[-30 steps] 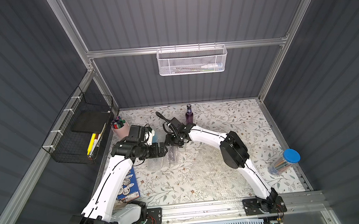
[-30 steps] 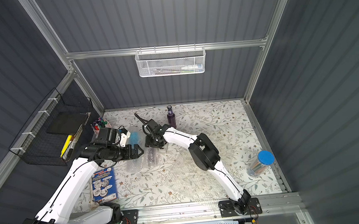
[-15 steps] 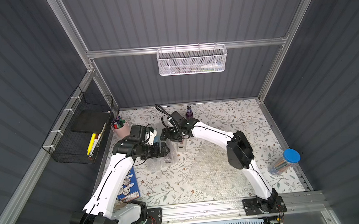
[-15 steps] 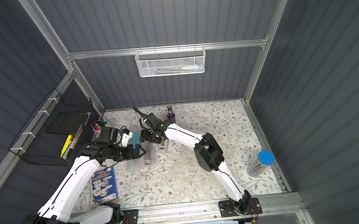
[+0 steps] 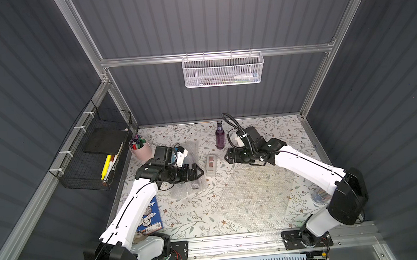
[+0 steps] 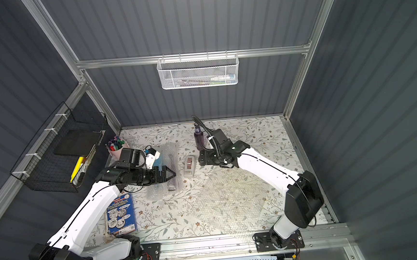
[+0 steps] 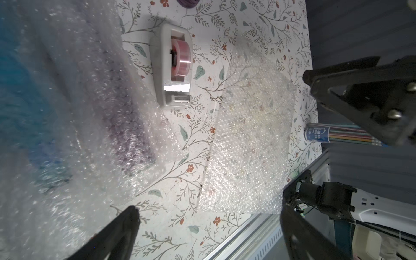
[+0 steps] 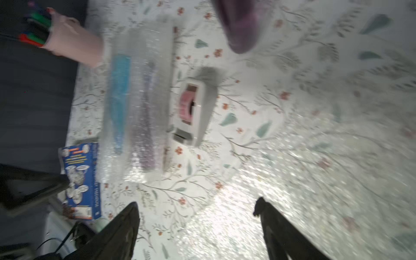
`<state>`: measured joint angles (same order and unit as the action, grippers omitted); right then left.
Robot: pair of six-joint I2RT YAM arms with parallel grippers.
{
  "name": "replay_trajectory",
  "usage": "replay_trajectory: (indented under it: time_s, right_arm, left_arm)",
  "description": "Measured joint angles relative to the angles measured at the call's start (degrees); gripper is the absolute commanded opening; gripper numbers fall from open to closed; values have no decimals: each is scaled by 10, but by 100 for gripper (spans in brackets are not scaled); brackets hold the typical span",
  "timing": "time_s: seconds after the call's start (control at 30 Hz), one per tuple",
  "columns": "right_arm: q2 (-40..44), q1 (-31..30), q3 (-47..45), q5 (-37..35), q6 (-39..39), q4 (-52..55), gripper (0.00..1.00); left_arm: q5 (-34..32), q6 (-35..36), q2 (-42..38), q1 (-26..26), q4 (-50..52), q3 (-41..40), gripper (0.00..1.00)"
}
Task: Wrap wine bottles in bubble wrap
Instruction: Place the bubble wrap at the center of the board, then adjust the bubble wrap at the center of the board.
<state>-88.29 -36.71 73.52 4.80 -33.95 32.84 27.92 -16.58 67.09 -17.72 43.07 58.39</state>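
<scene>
1. The table point(image 5: 272, 128) has a pale cover printed with thin twigs, leaves and small flowers.
2. I count three slim glass bottles. One purple bottle point(image 5: 220, 138) stands upright and bare at the back, with a dark cap.
3. The other two lie side by side on the left part of the table: a blue bottle point(image 8: 119, 101) and a second purple bottle point(image 8: 146, 135). Both are inside a crinkly bubble wrap bundle point(image 5: 191, 149), so their colours look dim through the bubbles. I cannot tell if the bundle is one piece or two.
4. One flat bubble wrap sheet point(image 5: 255, 197) lies spread in the middle, clear and shiny, with nothing on it.
5. The left gripper point(image 5: 201, 172) hangs over the bundle. Its black fingers are spread wide and hold nothing.
6. The right gripper point(image 8: 197, 202) hangs near the standing bottle. Its two pointed fingers are also well apart and empty.
7. One tape dispenser point(image 5: 211, 164), of grey rounded plastic with a pink roll, stands between the bundle and the flat sheet.
8. At the left edge are one pink cup point(image 5: 142, 151) of markers and one blue booklet point(image 5: 149, 221).
9. One clear tube of pencils point(image 7: 319, 135) stands at the right side.
10. There are two baskets: a white mesh basket point(image 5: 223, 70) on the back wall and a black wire basket point(image 5: 91, 154) on the left wall.
</scene>
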Motion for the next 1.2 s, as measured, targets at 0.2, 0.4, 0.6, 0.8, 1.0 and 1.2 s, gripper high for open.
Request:
replay_trajectory:
  time_s: [0.2,0.4,0.6,0.8,1.0,1.2]
  right_arm:
    - [16,73,-111,-77,-21,31,81]
    - [-84,86,-76,-96,-32,30,71]
    - [-190,89,-9,-97,-1,22,64]
    - [-256,89,33,-99,56,23,58]
    - [-297,89,91,-95,157,23,54]
    - [-347,92,171,-30,300,32,54]
  left_arm:
    - [7,-21,28,-43,-44,-6,99]
    - [15,-23,40,-48,-59,-9,99]
    - [22,-23,39,-48,-57,-20,99]
    - [22,-23,39,-48,-50,-25,99]
    - [23,-23,39,-48,-41,-25,99]
    - [23,-23,39,-48,-35,-25,99]
